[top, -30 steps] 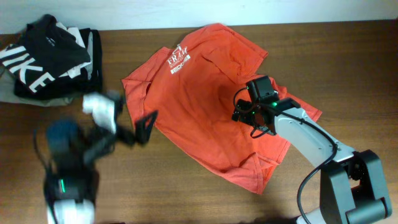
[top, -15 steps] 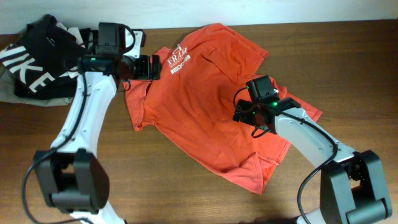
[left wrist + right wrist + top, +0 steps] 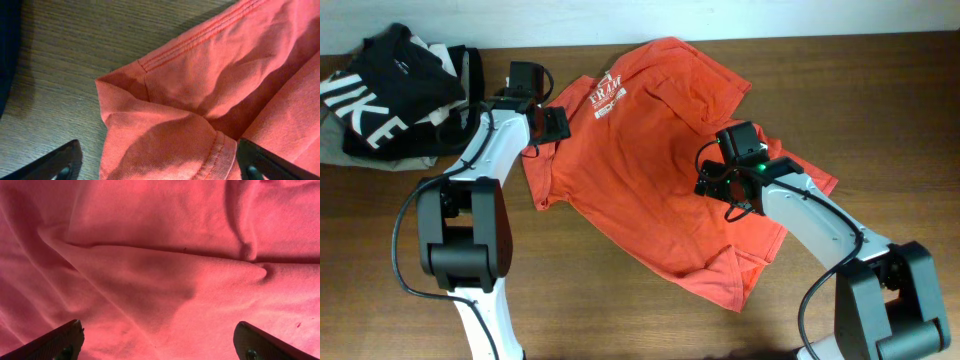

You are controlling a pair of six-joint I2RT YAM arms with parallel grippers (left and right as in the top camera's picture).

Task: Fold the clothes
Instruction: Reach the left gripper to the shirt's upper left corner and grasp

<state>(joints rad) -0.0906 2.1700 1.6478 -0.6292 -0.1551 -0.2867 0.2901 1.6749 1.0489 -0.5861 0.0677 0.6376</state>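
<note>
The T-shirt [image 3: 650, 170] lies spread but rumpled across the middle of the table [image 3: 880, 100], set at a slant, with its white lettering [image 3: 605, 98] face up near the far edge. No fold has been made yet. One sleeve [image 3: 150, 100] is bunched near the left arm, its stitched hem doubled over itself on the wood, and the opposite side trails towards the right arm's base.

The left end effector [image 3: 553, 122] hangs over that bunched sleeve, released and wide, with nothing between its fingers. In the left wrist view the two fingertips [image 3: 67, 160] sit at the bottom corners of the frame with the crumpled hem between them. The right end effector [image 3: 725, 188] is over the body of the shirt, also released and empty. Its wrist view shows only wrinkled red cloth and a long ridge running between the spread tips.

This looks like the opening step: getting a hold on the shirt to flatten it or start the first fold. The left arm seems set to come down and pinch the sleeve hem. It needs to catch both layers of the doubled edge without scraping the wood. The right arm would have to pin or lift the cloth so the body does not drag along.

A pile with a black garment [image 3: 380, 90] sits just beyond the left arm, near the sleeve, and should be kept out of the pull.
</note>
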